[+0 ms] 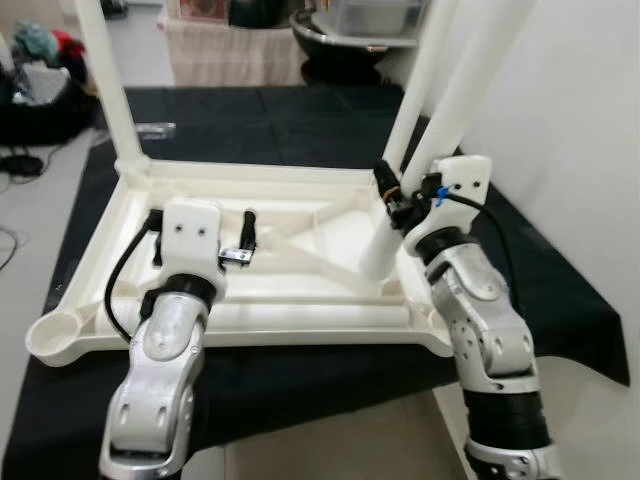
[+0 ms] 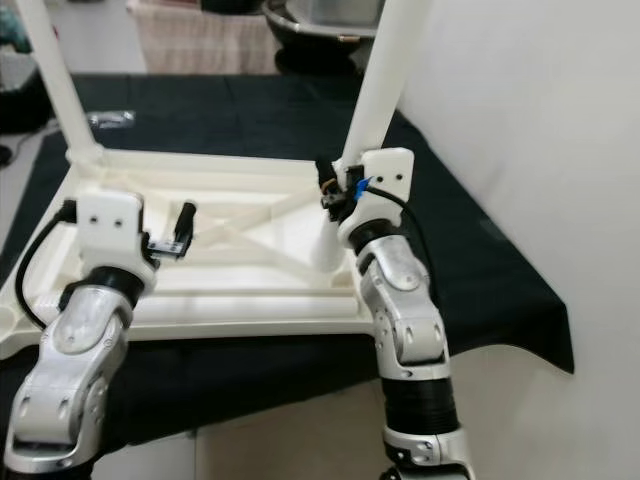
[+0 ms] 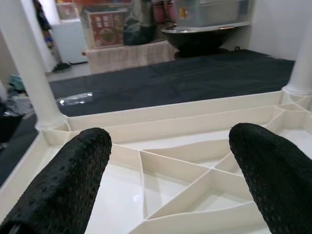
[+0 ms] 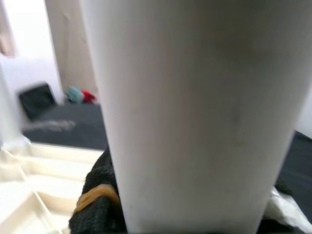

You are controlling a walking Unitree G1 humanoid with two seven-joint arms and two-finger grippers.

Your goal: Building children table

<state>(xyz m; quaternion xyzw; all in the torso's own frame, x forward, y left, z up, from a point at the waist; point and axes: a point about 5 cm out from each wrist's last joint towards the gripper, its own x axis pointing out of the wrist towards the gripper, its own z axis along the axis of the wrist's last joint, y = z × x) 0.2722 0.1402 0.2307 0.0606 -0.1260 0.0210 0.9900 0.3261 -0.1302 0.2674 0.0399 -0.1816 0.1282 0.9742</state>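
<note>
— Both arms up front. What's around?
— Black mat [image 1: 300, 120] under the upside-down tabletop [image 1: 290, 310]; two legs already upright at its far corners.
— Fingers?
— I see the right gripper [image 1: 392, 205] clamped around a leg [image 1: 440, 130] on the tabletop's right side. Left gripper [image 3: 170, 170] spread wide, hovering over the ribs.

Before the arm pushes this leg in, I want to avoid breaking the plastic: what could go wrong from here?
1. The leg held by the right tool leans, with its foot on the ribs and not in a corner socket; pushing now may jam it or crack a rib.
2. The upturned tabletop lies on a black cloth unheld, since the left tool is open above it, so it might slide.
3. The swinging leg could strike the standing leg.
</note>
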